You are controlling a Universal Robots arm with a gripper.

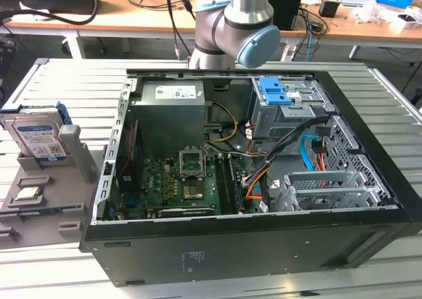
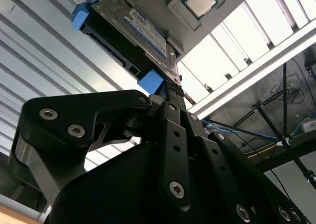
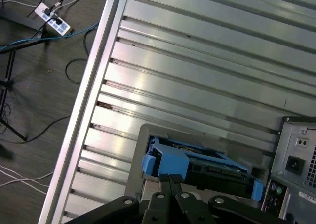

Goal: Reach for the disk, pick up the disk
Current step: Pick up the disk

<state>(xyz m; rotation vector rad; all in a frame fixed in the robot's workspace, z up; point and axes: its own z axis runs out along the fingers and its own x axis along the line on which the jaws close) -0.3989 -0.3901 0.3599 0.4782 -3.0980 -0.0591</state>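
Observation:
The disk (image 1: 34,135) stands on edge in a grey holder (image 1: 74,155) at the exterior view's left, beside the open computer case. It is silver-grey with a white-and-blue label and blue side rails. In both wrist views my gripper (image 2: 170,93) (image 3: 169,180) hangs a short way off the disk (image 2: 143,31) (image 3: 207,163), pointing toward its blue rail without touching it. The black fingertips lie pressed together with nothing between them.
A small square processor chip (image 1: 28,194) (image 2: 200,0) lies on the same grey holder near the disk. The open computer case (image 1: 264,239) takes up the middle of the slatted metal table (image 1: 66,81). The arm's base and shoulder rise behind the case. Cables lie on the floor (image 3: 29,85).

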